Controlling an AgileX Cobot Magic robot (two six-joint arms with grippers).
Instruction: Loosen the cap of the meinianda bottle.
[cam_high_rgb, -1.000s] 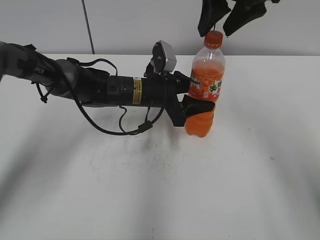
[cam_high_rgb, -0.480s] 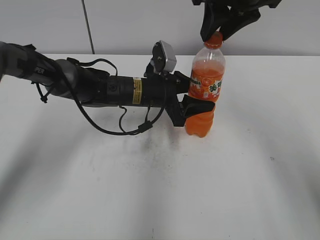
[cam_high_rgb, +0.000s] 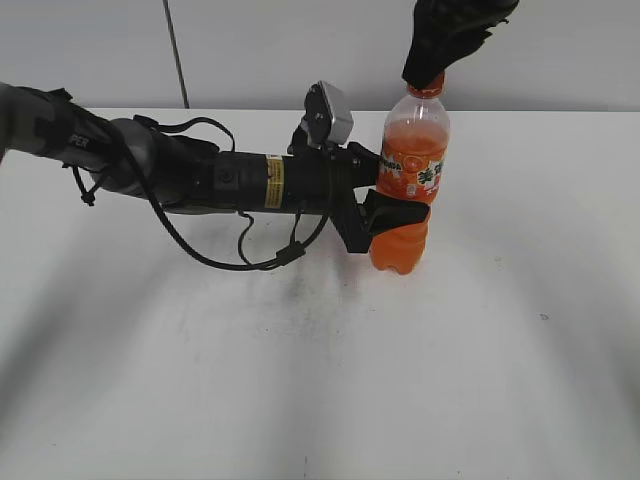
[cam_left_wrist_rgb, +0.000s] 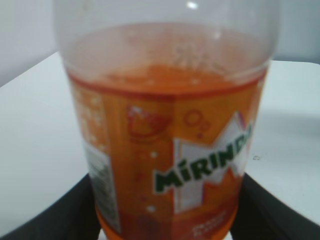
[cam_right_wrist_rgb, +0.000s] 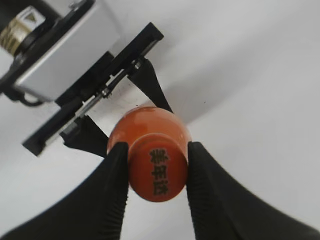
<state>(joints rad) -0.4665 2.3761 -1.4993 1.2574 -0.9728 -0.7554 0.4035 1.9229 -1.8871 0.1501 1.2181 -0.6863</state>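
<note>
Both tool pads (cam_right_wrist_rgb: 114, 176) against cap (cam_right_wrist_rgb: 158, 174)

Left arm (cam_high_rgb: 200, 175) is showing matte black, wearing a yellow label band, looping black cables underneath, with a grey camera box (cam_high_rgb: 329, 113) sitting on its wrist.

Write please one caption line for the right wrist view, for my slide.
Seen from above, the right gripper closes its two black fingers on the orange cap of the soda bottle.

Clear glossy plastic meinianda bottle (cam_high_rgb: 409, 180) — smooth orange plastic cap (cam_right_wrist_rgb: 157, 172) — matt white table (cam_high_rgb: 300, 380).
</note>
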